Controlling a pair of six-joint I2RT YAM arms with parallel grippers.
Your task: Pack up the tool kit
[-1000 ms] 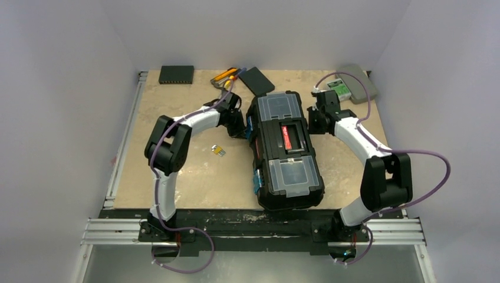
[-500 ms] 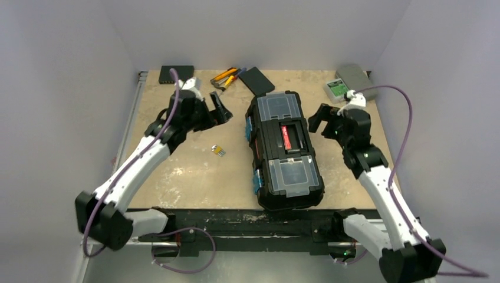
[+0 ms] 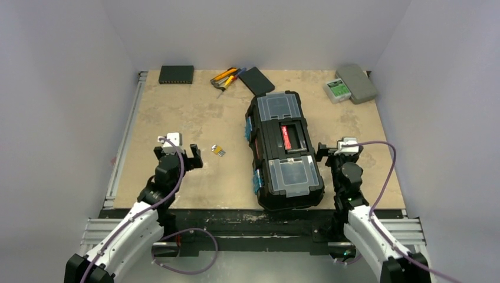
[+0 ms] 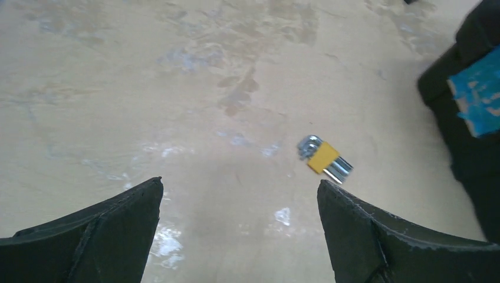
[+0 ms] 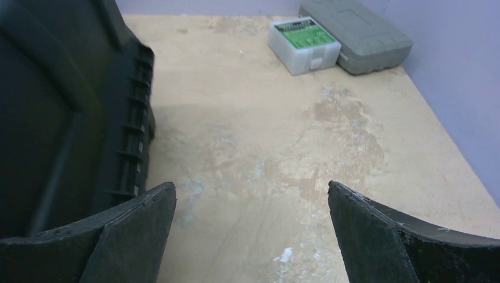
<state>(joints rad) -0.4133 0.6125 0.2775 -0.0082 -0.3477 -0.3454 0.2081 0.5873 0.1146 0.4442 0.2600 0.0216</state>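
The black toolbox [image 3: 283,150] lies shut in the middle of the table, with a red-labelled handle [image 3: 287,137] and blue latches [image 3: 255,177] on its left side. Yellow-black and red-handled hand tools [image 3: 226,78] lie at the back. A small yellow hex-key set [image 3: 219,151] rests left of the box. My left gripper [image 3: 178,154] hovers open near the front left, and in its wrist view the key set [image 4: 325,158] lies just beyond the right fingertip of that gripper [image 4: 239,181]. My right gripper [image 3: 340,152] stands open just right of the toolbox [image 5: 59,118], nothing between its fingers [image 5: 251,185].
A grey case [image 3: 359,82] and a small white case with a green label [image 3: 336,89] sit at the back right. A flat black box [image 3: 256,79] lies behind the toolbox, another dark box [image 3: 176,73] at the back left. Walls close in on three sides.
Both arms have pulled back from the toolbox's sides toward the near edge of the table. Both grippers went from shut to open.
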